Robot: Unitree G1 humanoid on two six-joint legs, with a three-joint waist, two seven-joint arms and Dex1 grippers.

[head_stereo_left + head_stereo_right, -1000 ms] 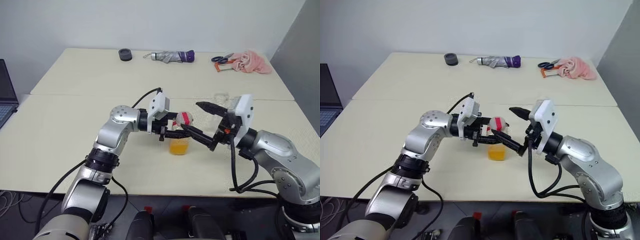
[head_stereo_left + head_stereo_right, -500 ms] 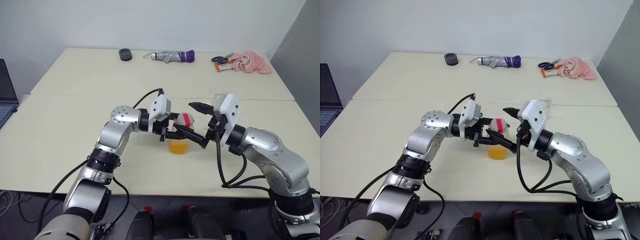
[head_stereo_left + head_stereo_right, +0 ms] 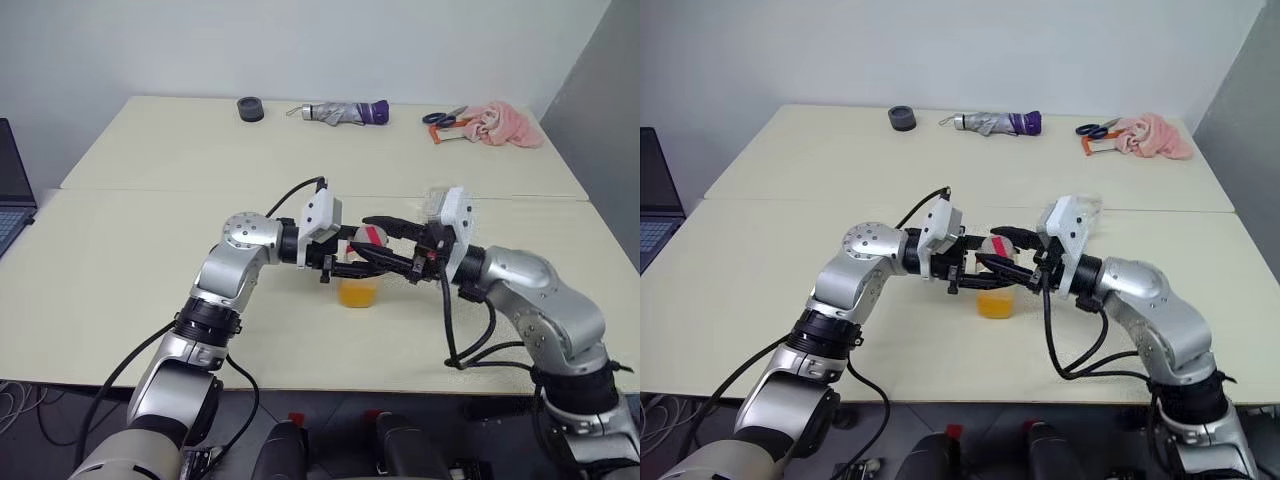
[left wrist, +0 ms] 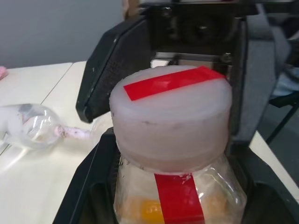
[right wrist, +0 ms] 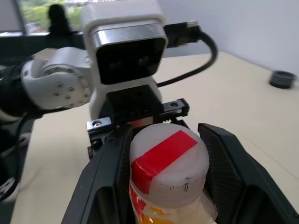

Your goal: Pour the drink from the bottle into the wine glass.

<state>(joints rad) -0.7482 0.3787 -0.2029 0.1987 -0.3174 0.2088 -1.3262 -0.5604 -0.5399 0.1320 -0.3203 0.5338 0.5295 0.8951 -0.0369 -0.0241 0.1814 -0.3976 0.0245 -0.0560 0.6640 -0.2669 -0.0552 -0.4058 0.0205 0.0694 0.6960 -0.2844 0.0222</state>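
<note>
**Both claws at the bottle's cap**

The bottle point(image 3: 359, 272) stands upright at the middle of the bench point(image 3: 120, 250), orange drink point(image 3: 358, 292) in its lower part. The left claw point(image 3: 345, 262) is clamped on the bottle just below the cap point(image 5: 168, 161). The right claw point(image 3: 378, 240) has its fingers point(image 5: 224, 158) on either side of the cap, touching or just beside it; I cannot tell which. The wine glass point(image 4: 32, 125) lies nearby on the bench.
</note>
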